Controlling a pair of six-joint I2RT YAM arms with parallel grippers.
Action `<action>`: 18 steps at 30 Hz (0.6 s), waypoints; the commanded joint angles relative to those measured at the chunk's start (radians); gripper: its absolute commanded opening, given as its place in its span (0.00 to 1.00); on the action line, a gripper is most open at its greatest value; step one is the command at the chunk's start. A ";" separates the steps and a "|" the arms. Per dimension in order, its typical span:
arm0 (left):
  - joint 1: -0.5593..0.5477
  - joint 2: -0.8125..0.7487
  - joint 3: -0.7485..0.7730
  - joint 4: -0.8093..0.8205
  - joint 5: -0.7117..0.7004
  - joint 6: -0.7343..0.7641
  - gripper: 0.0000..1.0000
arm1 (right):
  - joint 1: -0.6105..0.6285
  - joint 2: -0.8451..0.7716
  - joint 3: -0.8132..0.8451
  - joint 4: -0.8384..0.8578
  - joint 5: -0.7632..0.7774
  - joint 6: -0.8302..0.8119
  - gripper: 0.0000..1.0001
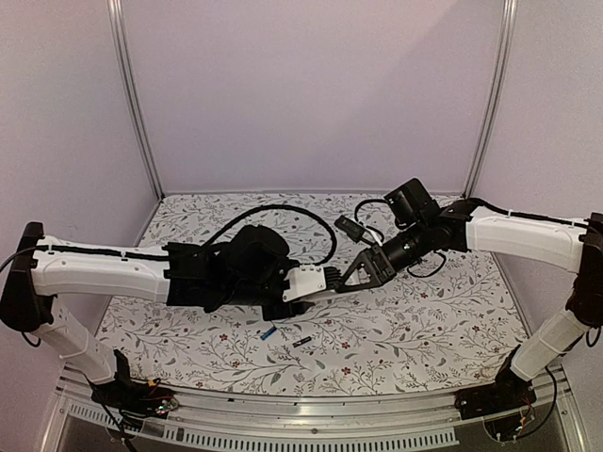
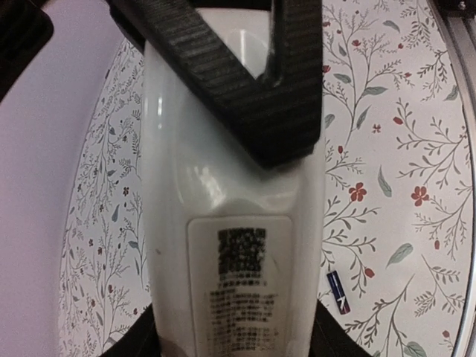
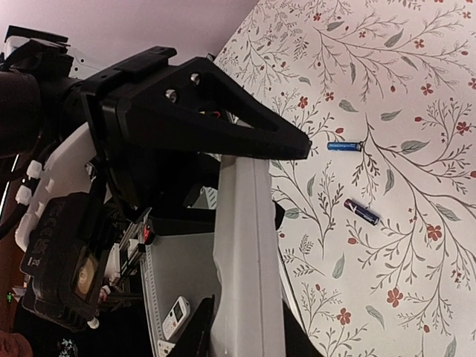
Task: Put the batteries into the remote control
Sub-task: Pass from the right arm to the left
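Observation:
The white remote control [image 1: 325, 287] hangs in the air over the middle of the table, with a gripper at each end. In the left wrist view its labelled back [image 2: 223, 223] fills the space between my left gripper's [image 2: 234, 335] black fingers [image 2: 327, 336], which press on both its sides. My right gripper [image 3: 245, 327] is opening at the remote's other end [image 3: 245, 245]. The two batteries lie loose on the floral cloth below. The bright blue one [image 1: 268, 332] [image 3: 343, 146] is nearer the left arm. The dark one [image 1: 301, 342] [image 3: 362, 211] [image 2: 338, 291] lies just right of it.
A black cable [image 1: 283, 212] loops over the back of the floral cloth [image 1: 424, 320]. Metal frame posts [image 1: 132, 94] stand at the back corners, and a perforated rail [image 1: 311, 438] runs along the near edge. A second small white handset [image 3: 177, 316] lies below the table's edge.

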 commanded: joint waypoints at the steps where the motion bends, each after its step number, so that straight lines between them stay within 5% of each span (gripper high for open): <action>1: -0.003 0.020 0.017 0.054 -0.020 -0.092 0.35 | -0.004 0.012 0.026 0.015 0.022 0.006 0.40; 6: -0.003 0.063 0.016 0.143 -0.067 -0.289 0.21 | -0.031 0.004 0.005 0.166 0.097 0.120 0.58; 18: -0.015 0.083 0.003 0.376 -0.260 -0.576 0.15 | -0.038 -0.080 -0.175 0.727 0.375 0.496 0.55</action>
